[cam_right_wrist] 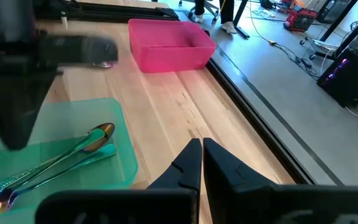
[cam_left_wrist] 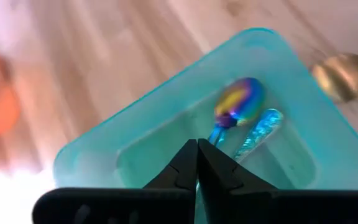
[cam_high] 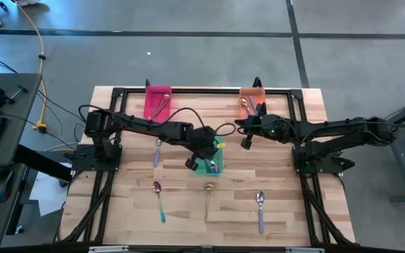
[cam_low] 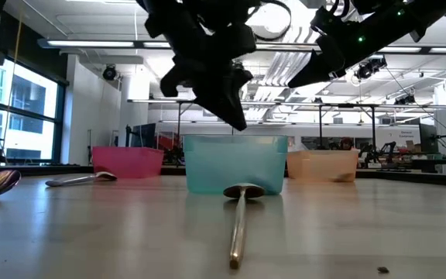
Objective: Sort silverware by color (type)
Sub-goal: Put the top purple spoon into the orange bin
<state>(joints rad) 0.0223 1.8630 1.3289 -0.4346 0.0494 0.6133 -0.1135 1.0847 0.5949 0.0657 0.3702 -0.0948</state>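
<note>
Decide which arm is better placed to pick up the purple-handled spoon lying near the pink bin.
Left, probably. The left gripper hovers over the green bin, nearer that spoon; the right gripper sits near the orange bin.

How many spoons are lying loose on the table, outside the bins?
4. One lies near the pink bin at; three sit in a front row: the teal-handled spoon, the gold spoon, and the purple-handled spoon. The arms may hide others.
</note>
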